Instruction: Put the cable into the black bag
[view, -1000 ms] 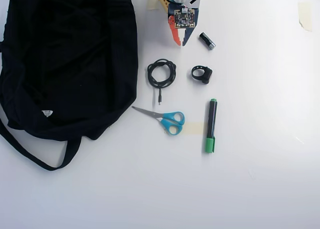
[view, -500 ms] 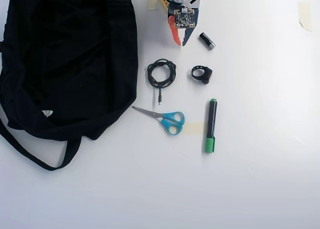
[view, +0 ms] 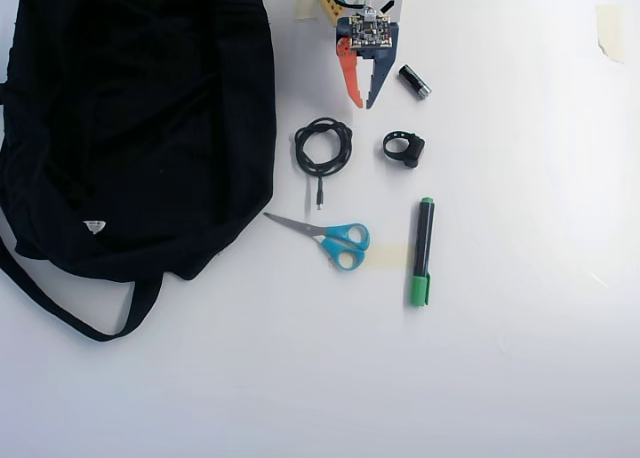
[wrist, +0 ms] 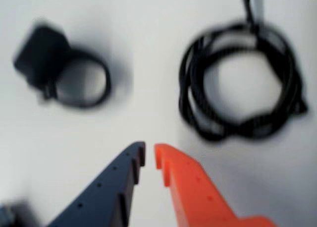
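Nothing is done yet: the cable [view: 323, 145] lies coiled on the bench, just right of the black bag [view: 130, 128]. The gripper [view: 361, 104] hovers beyond it, jaws nearly together, empty.

I am holding the arm at the top edge of the overhead view, its wrist pointing down the picture. The two-finger gripper [view: 360, 105], one orange plastic finger [view: 347, 73] and one dark blue plastic finger [view: 380, 76], is hanging empty. In the wrist view the gripper [wrist: 149, 152] is showing its tips nearly together, a narrow gap between them.
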Available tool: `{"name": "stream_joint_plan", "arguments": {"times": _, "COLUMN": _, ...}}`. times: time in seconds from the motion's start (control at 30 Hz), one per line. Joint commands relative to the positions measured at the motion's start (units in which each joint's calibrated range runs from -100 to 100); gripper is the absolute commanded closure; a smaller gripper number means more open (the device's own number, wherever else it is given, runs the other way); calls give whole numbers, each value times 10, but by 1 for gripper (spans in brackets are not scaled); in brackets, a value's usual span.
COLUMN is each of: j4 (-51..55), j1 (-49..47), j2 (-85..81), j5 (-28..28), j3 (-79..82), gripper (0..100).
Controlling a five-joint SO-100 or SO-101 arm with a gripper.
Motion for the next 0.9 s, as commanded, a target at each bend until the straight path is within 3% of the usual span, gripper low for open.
{"name": "stream_joint_plan", "arguments": {"times": 0.0, "j4": -181, "j1": -4, "j2": 84, "j5": -1, "j3": -23, "gripper": 98}}
{"name": "stream_joint_plan", "arguments": {"times": 0.4, "j4": -628, "j1": -24, "j2": 319, "j5": -35, "j3": -115, "gripper": 98}}
{"name": "stream_joint_plan", "arguments": {"times": 0.53, "j4": -722, "j1": -21, "j2": 404, "j5": -34, "j3": -156, "gripper": 98}}
{"name": "stream_joint_plan", "arguments": {"times": 0.63, "j4": -771, "j1": -20, "j2": 477, "j5": -33, "j3": -212, "gripper": 98}}
{"name": "stream_joint_plan", "arguments": {"times": 0.87, "j4": -768, "j1": -4, "j2": 612, "j5": -32, "j3": -393, "gripper": 98}}
